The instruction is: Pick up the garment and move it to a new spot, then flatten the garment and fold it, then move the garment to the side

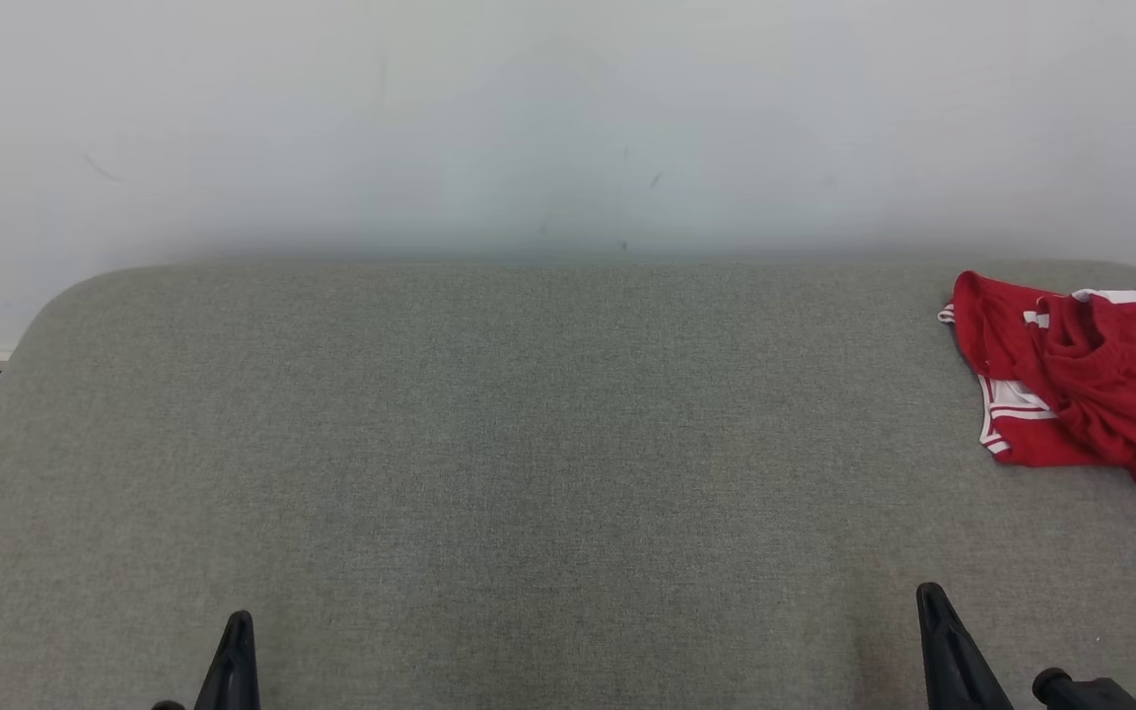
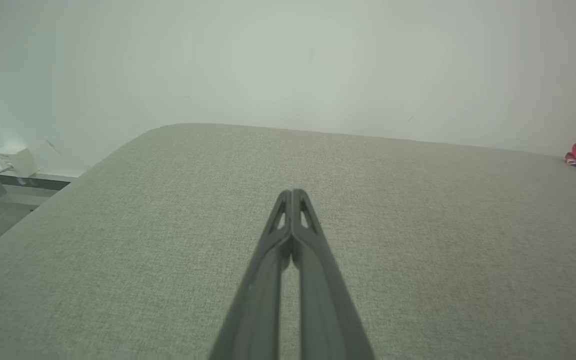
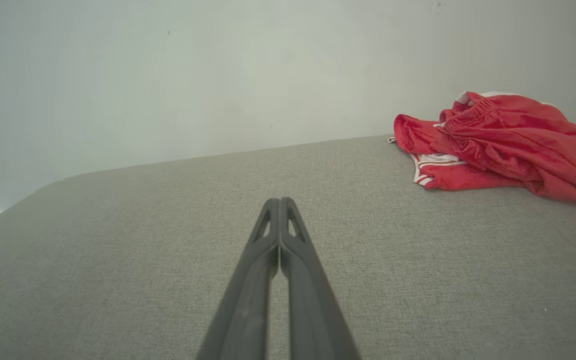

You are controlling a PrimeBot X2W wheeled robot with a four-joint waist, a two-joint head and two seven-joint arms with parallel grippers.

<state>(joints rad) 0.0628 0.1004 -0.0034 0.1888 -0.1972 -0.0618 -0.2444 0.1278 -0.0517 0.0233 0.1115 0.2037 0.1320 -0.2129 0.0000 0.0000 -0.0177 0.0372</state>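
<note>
Now, your left hand (image 2: 293, 192) and right hand (image 3: 279, 201) each closed, empty, red garment (image 1: 1081, 385) crumpled far right on table (image 1: 529, 444).

Item count: one red garment (image 1: 1091, 394) with white trim. Two pincers: one left pincer (image 1: 241, 617), one right pincer (image 1: 926, 590). One grey fabric-covered surface (image 1: 529, 444). One white wall box (image 2: 15, 160).

Soft shiny red cloth garment (image 1: 1091, 394) on coarse matt grey woven surface (image 1: 489, 444)
</note>
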